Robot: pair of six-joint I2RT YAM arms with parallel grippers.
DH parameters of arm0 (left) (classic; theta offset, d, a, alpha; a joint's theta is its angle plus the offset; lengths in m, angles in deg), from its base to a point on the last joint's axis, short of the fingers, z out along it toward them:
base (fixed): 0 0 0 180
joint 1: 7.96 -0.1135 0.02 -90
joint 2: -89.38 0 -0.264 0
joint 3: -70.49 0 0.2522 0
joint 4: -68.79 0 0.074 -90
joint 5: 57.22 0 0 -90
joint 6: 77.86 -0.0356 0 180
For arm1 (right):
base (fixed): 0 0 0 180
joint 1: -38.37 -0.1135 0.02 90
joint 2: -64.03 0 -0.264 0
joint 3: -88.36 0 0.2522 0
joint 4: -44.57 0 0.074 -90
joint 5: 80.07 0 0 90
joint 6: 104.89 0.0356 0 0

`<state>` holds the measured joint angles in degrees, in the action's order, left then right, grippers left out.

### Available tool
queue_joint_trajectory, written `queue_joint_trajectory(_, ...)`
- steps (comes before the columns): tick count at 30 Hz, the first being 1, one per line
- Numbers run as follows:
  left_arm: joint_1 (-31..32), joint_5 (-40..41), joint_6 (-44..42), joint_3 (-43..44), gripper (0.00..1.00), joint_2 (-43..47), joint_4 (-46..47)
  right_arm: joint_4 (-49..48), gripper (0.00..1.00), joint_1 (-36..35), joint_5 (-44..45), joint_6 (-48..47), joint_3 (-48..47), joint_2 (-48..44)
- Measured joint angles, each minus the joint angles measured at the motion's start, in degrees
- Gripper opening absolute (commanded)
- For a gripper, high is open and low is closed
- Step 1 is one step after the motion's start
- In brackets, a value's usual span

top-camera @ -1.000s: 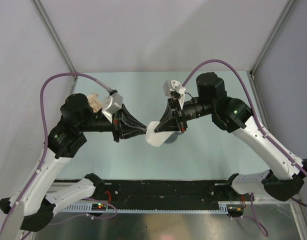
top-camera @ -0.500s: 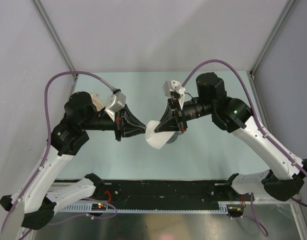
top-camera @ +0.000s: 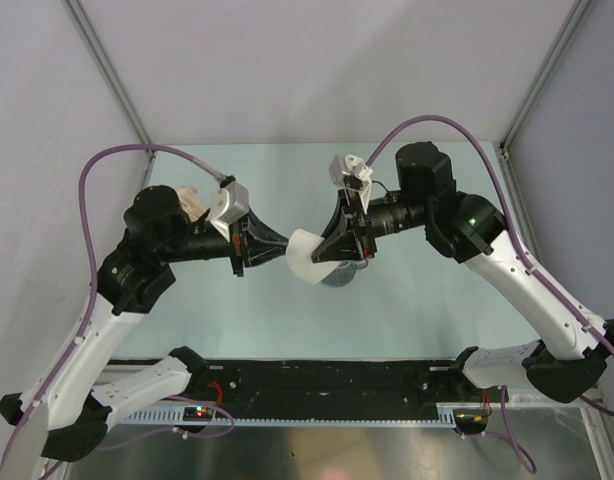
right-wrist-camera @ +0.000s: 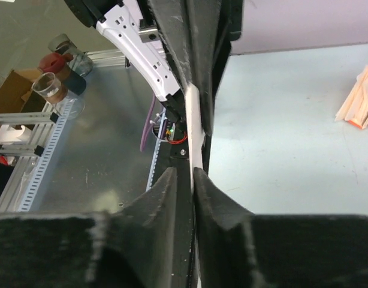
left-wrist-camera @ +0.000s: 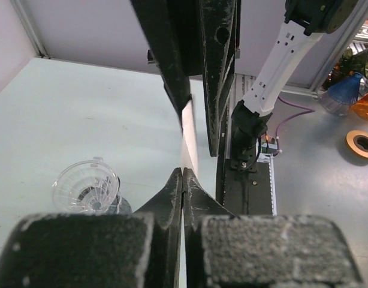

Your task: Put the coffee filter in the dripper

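Left gripper [top-camera: 286, 250] pinches one white coffee filter [top-camera: 307, 258], right gripper slightly open around it; dripper [left-wrist-camera: 85, 186] sits below their fingertips.

White-and-black arm links [top-camera: 87, 345], purple cables [top-camera: 85, 185], green light [top-camera: 471, 222]

the coffee filter [top-camera: 307, 257] is a thin white paper piece, held up in the air and seen edge-on in both wrist views. the dripper [left-wrist-camera: 87, 185], a translucent ribbed cup, stands upright on the table [left-wrist-camera: 64, 108], partly hidden under the filter.
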<state>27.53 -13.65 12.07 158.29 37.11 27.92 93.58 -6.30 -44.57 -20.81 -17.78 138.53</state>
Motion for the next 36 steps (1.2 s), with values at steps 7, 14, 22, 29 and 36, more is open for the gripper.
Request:
queue_joint_trajectory(7, -0.85, 0.20, 0.61, 0.00, 0.00, 1.38, 0.48, 2.56, 0.35, 6.62, -2.47, 2.16, 0.00, 0.02)
queue_joint_trajectory(14, -1.95, -0.28, 4.28, 0.00, 0.03, 0.63, 3.23, 1.73, 0.04, 7.08, -5.75, 5.29, 0.00, 0.02)
queue_joint_trajectory(22, -2.08, -0.70, 5.68, 0.00, 0.54, -0.50, 4.87, 0.28, 0.00, 6.84, -6.36, 8.31, -0.02, 0.09)
queue_joint_trajectory(29, -1.86, -1.70, 5.68, 0.00, 0.55, -1.84, 5.27, 0.33, 0.00, 6.51, -5.75, 8.52, -0.02, 1.01)
queue_joint_trajectory(36, -1.92, -1.57, 6.23, 0.00, 0.43, -3.56, 5.25, 0.24, 0.00, 6.36, -6.34, 8.13, -0.02, 1.07)
